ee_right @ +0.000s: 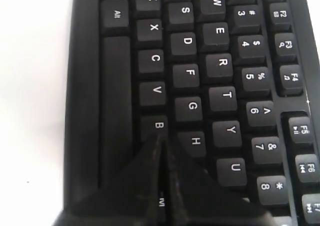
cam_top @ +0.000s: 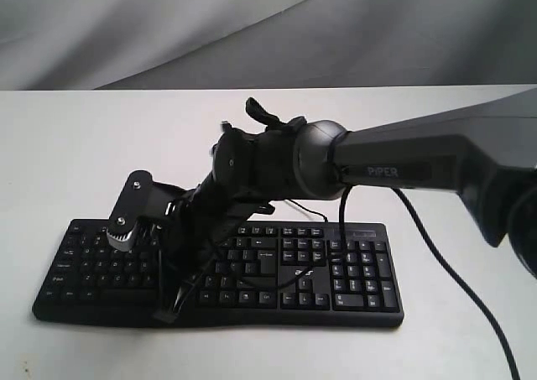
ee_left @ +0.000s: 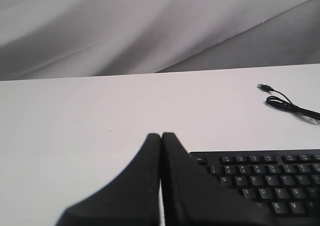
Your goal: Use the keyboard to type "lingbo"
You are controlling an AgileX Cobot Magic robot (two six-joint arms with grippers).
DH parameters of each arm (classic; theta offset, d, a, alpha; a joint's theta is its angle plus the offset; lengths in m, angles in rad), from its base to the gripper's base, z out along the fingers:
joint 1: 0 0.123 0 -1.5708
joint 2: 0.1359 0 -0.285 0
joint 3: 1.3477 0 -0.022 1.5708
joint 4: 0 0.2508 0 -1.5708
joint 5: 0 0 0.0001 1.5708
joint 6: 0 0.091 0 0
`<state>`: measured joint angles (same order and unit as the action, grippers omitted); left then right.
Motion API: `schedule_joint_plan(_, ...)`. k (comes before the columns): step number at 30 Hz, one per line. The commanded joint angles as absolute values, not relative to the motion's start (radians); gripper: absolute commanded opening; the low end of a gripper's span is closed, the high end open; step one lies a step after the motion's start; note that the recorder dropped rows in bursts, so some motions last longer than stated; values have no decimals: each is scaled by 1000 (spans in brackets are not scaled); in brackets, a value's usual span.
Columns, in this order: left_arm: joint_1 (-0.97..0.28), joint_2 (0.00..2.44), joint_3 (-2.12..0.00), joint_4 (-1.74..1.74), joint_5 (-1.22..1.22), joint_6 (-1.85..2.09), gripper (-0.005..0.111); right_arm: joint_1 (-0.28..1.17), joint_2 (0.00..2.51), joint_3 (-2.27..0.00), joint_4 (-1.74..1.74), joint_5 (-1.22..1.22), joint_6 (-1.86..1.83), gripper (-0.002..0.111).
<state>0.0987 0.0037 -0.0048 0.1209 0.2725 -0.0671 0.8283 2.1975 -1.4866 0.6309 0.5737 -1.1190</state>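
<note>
The right claw (ee_right: 160, 140) is seen narrow: its 2 fingers are pressed together and almost no gap is left between them. It is pointed down on the keyboard (cam_top: 361, 267), and its tips are placed at the edge of the B key (ee_right: 158, 125). Whether the key is pressed down cannot be told. Just beside the tips the H key (ee_right: 196, 141) and the V key (ee_right: 157, 90) are found, and the space bar (ee_right: 116, 101) is seen near, on the other side. The right arm (cam_top: 403, 166) is stretched across the middle, over the letter part of the keyboard. The left claw (ee_left: 161, 136) is closed narrow as well, with nothing held, and is seen against the white table (ee_left: 75, 136). A corner of the keyboard lies just beside this claw, and a thin black cable (ee_left: 287, 104) is laid well apart from it, beyond the keyboard.
</note>
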Motion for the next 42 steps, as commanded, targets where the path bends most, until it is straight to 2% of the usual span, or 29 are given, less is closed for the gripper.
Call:
schedule_joint_plan(1, 100, 0, 0, 117, 266, -69, 1, 830, 2197, -1491, 638, 566, -1123, 0)
schedule_joint_plan(11, 100, 0, 0, 117, 266, -69, 1, 830, 2185, -1491, 642, 561, -1128, 0)
schedule_joint_plan(18, 100, 0, 0, 117, 266, -69, 1, 849, 2240, -1630, 646, 610, -1115, 0)
schedule_joint_plan(42, 100, 0, 0, 117, 266, -69, 1, 846, 2274, -1631, 621, 565, -1111, 0)
